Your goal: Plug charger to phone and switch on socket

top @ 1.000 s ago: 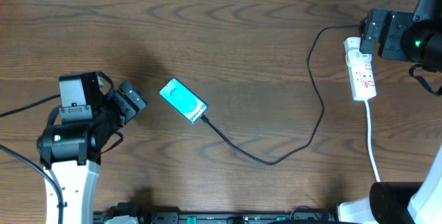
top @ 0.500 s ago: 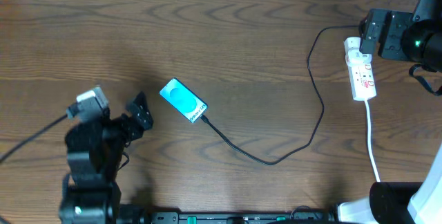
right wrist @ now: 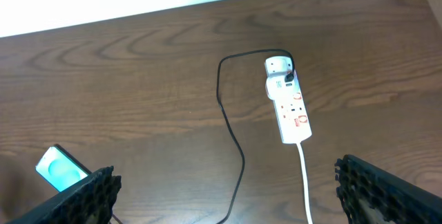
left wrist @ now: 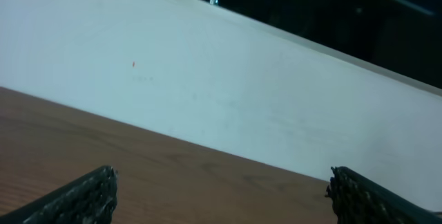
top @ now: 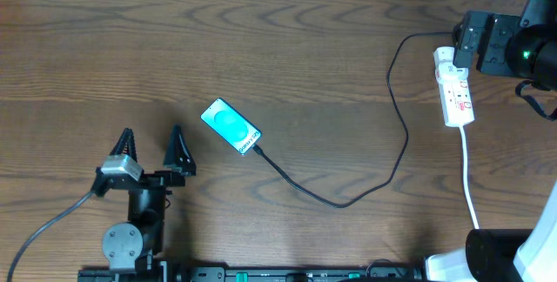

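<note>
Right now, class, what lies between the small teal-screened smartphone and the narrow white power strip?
Only the thin black charger cable, looping from the smartphone's end across to the power strip; the overhead view shows the whole stretch.

Wood table (top: 287, 47) bears phone (top: 231, 126) near centre, white socket (top: 456, 92) at right edge, charger (top: 406, 136) looping between them

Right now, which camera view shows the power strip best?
The right wrist view: the whole power strip lies unobstructed, with the charger cable entering its far end. The overhead view shows it smaller, near the right edge. The left wrist view does not show it.
</note>
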